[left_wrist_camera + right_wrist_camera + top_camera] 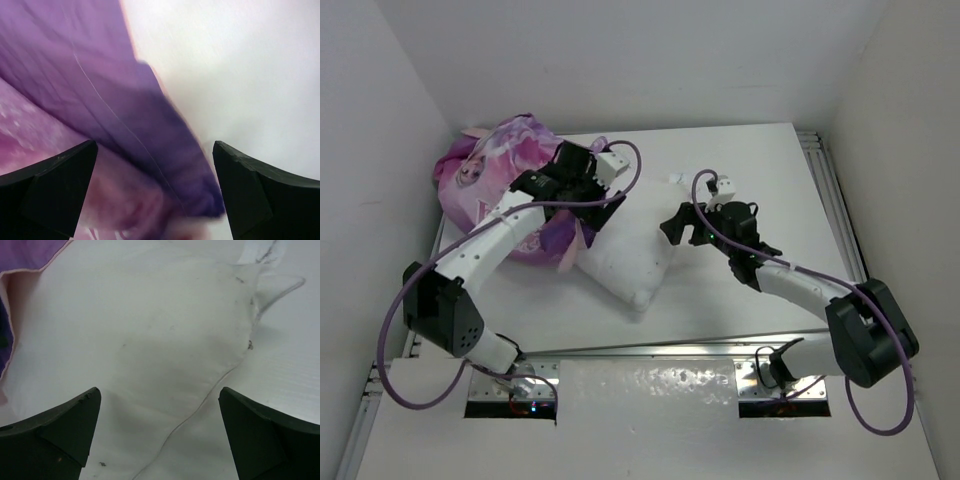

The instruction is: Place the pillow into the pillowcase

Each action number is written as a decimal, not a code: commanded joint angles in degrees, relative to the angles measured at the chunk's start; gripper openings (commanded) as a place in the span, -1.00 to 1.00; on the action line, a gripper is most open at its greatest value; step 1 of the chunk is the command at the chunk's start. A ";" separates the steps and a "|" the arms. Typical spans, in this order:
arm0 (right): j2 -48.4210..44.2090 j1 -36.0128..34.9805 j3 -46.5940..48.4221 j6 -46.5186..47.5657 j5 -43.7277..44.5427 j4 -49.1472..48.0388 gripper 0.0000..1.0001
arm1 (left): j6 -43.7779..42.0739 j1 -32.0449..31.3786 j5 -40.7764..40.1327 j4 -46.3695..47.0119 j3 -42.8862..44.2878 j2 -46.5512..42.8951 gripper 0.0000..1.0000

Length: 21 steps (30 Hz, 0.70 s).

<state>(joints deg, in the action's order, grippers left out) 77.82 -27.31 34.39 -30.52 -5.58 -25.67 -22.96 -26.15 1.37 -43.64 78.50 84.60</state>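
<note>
The pink-purple pillowcase (485, 170) lies bunched at the table's back left. The white pillow (630, 262) lies in the middle, and its left end is covered by the case's edge. My left gripper (582, 208) is open over that edge. In the left wrist view, the left gripper (155, 192) has purple fabric (100, 90) between its spread fingers and the pillow (240, 65) to the right. My right gripper (678, 226) hovers open at the pillow's right side. In the right wrist view, the right gripper (157, 427) is above white pillow fabric (150, 330), with the case's edge (25, 252) at top left.
The white table (760, 170) is boxed in by white walls on the left, back and right. A metal rail (832, 200) runs along the right edge and another (650, 350) along the front. A pillow corner (260, 280) points toward the front.
</note>
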 commanded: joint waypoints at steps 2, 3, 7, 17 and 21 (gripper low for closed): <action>-3.20 -0.02 -1.60 -7.09 8.64 -5.70 0.98 | 5.37 -0.57 -6.37 8.91 6.48 2.93 0.99; -3.55 -0.02 -2.74 -7.70 9.44 -5.97 0.98 | 5.47 -0.57 -7.07 9.18 6.66 3.55 0.99; -3.91 0.06 -4.94 -11.75 10.77 -8.94 0.98 | 6.87 -0.57 -9.62 9.53 5.36 5.49 0.99; 10.39 0.06 -4.43 -20.97 0.06 -22.83 0.98 | 8.37 -0.57 -10.07 13.66 3.68 8.65 -0.12; 17.09 -0.20 -3.37 -23.70 -5.99 -31.43 0.98 | 8.55 -0.57 -9.19 13.49 4.29 9.71 -1.00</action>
<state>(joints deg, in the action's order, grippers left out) 92.01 -27.27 28.95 -50.74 -5.13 -46.46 -15.27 -26.33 -8.25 -32.56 81.73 94.43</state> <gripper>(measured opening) 0.986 0.046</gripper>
